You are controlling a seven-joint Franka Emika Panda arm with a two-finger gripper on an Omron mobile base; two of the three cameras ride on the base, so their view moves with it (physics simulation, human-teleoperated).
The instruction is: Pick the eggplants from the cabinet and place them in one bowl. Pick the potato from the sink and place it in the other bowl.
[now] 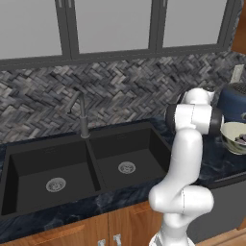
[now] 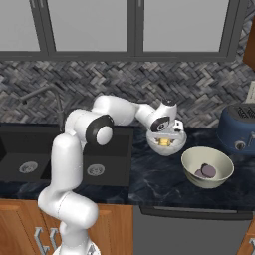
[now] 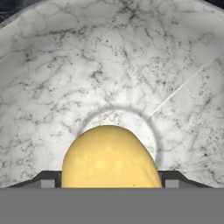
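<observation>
The black sink [image 2: 47, 133] lay furthest left, its two basins bare but for the steel drains [image 1: 56, 184]; the grey tap [image 1: 82, 113] stood at its back rim, between the basins. The arm rose in front of the sink's right basin and reached rightward over the dark counter [image 2: 149, 179].

Just right of the sink, on the counter, sat a white marbled bowl [image 2: 175, 147]; the gripper [image 2: 166, 136] pointed down into it. In the hand view the fingertips [image 3: 49, 179] pressed both sides of the potato [image 3: 109, 157], so the gripper was closed on it. The yellow potato [image 2: 164, 142] hung inside the white bowl [image 3: 109, 52], above the ring at its bottom; whether it touched the bowl could not be told.

Further right of the sink, near the white bowl but apart from it, stood the cream bowl [image 2: 221, 172]; the dark eggplants [image 2: 205, 172] lay in its bottom, close together. In the left base view the same cream bowl [image 1: 229, 129] showed at the right edge, past the arm's elbow, with the eggplants [image 1: 240, 140] in it.

Furthest from the sink, behind the cream bowl, stood a rounded dark blue toaster [image 2: 238, 127], with a small knob low on its front.
</observation>
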